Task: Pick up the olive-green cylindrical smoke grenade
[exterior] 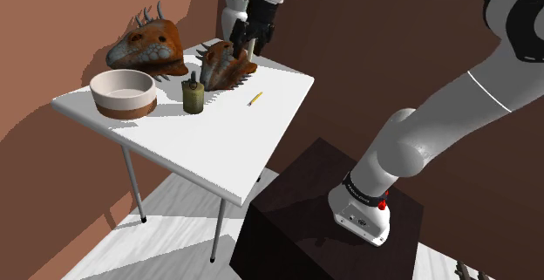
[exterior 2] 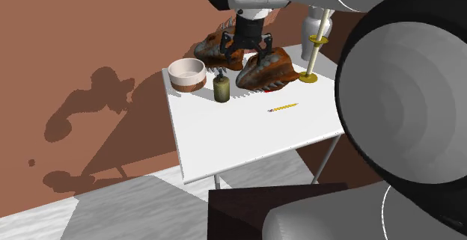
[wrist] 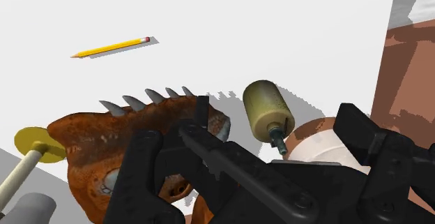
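Observation:
The olive-green cylindrical smoke grenade [exterior: 193,95] [exterior 2: 221,87] stands upright on the white table [exterior: 218,139], between a bowl and a spiky lizard head. My gripper [exterior: 247,48] [exterior 2: 245,49] hangs open above that lizard head, a short way off from the grenade and higher than it. Through the wrist camera the grenade [wrist: 266,109] appears side-on, its fuse end pointing down towards my gripper, between my gripper's [wrist: 273,111] spread fingers [wrist: 143,177]. They touch nothing.
A white and brown bowl [exterior: 124,92] sits beside the grenade. Two rust-coloured spiky lizard heads [exterior: 146,44] [exterior: 228,64] lie at the back. A yellow pencil [exterior: 255,99] lies on the table. A gold stand [exterior 2: 308,76] and a pale vase [exterior: 235,12] stand at the far edge by the brown wall.

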